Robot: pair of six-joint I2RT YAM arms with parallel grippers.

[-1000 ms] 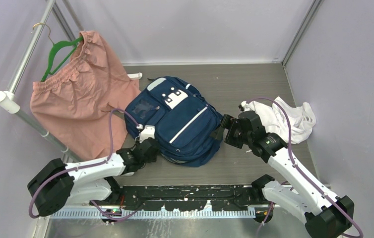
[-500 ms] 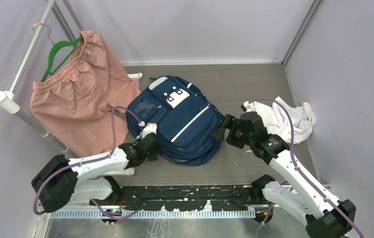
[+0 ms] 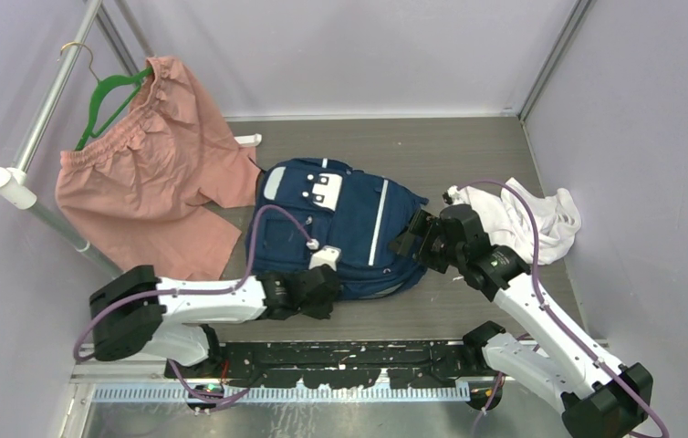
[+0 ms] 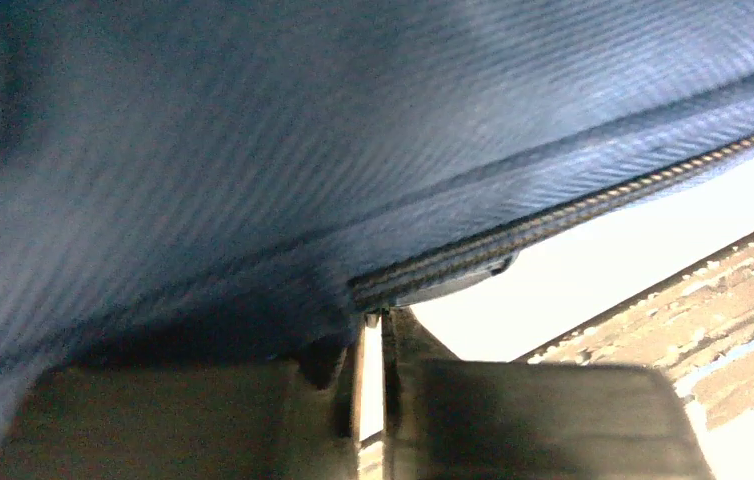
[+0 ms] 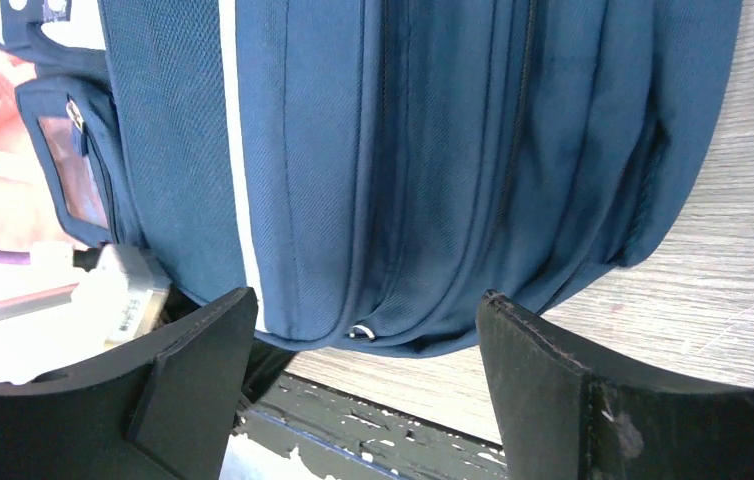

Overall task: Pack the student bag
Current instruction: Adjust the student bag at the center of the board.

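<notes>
The student bag (image 3: pixel 340 224), navy with white stripes and a white patch, lies flat in the middle of the table. My left gripper (image 3: pixel 322 290) is at the bag's near edge. In the left wrist view its jaws (image 4: pixel 373 318) stand almost together, pinched on the bag (image 4: pixel 353 150) at a zipper seam (image 4: pixel 553 215). My right gripper (image 3: pixel 411 235) is open beside the bag's right side. The right wrist view shows its fingers (image 5: pixel 365 300) wide apart with the bag (image 5: pixel 433 150) just beyond their tips and nothing between them.
Pink shorts (image 3: pixel 149 192) on a green hanger (image 3: pixel 108 100) hang from a metal rail (image 3: pixel 48 119) at the left. A white cloth (image 3: pixel 532 214) lies crumpled at the right, behind my right arm. Walls close the back and both sides. A black mounting plate (image 3: pixel 340 356) runs along the near edge.
My left gripper has shut on the bag's near edge and moved right. The bag has turned and slid right with it, off the pink shorts. The right gripper has barely moved.
</notes>
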